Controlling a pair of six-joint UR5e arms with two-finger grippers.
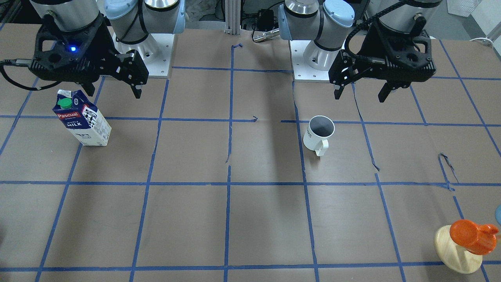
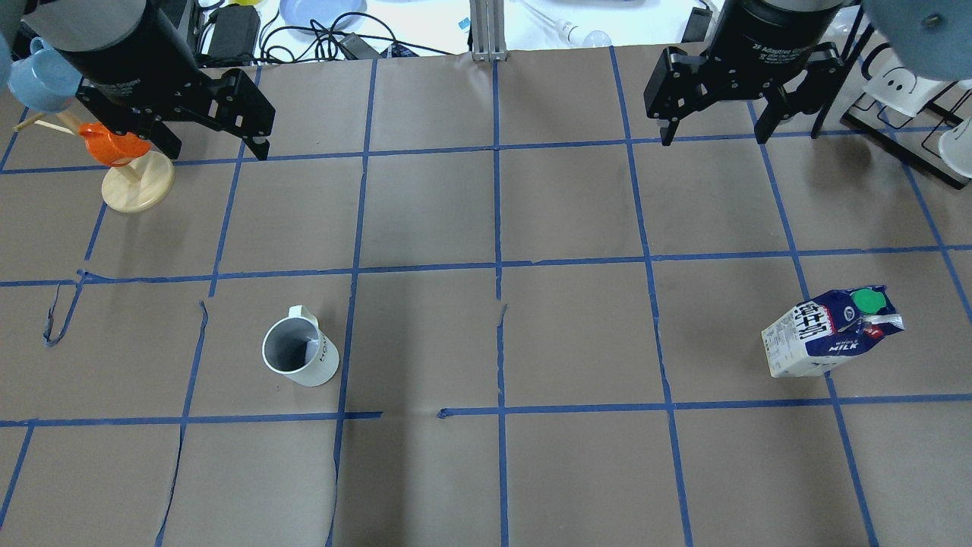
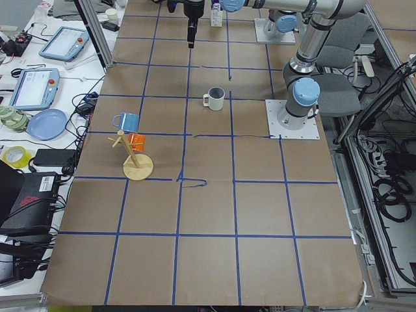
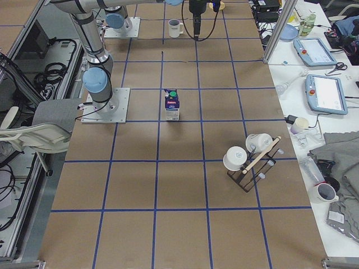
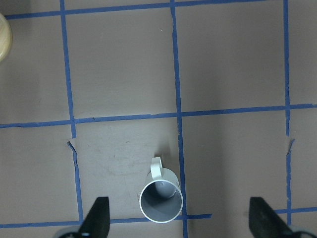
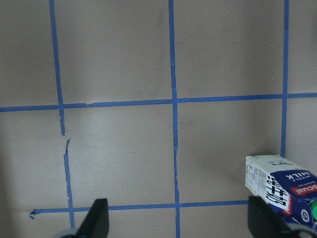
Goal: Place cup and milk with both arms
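The white cup (image 1: 319,133) stands upright on the brown paper, handle towards the far side; it also shows in the overhead view (image 2: 300,353) and the left wrist view (image 5: 161,201). The milk (image 1: 83,119) stands upright on the robot's right side, also in the overhead view (image 2: 828,334) and the right wrist view (image 6: 280,191). My left gripper (image 2: 216,150) is open and empty, high above the table, beyond the cup. My right gripper (image 2: 714,139) is open and empty, high, beyond and left of the milk. Both also show in the front view: left gripper (image 1: 362,93), right gripper (image 1: 114,92).
An orange cup on a round wooden stand (image 2: 125,163) with a blue mug (image 2: 42,76) sits clear of my left arm. A black rack with white cups (image 2: 904,83) stands at the far right. Blue tape lines (image 2: 497,266) grid the paper.
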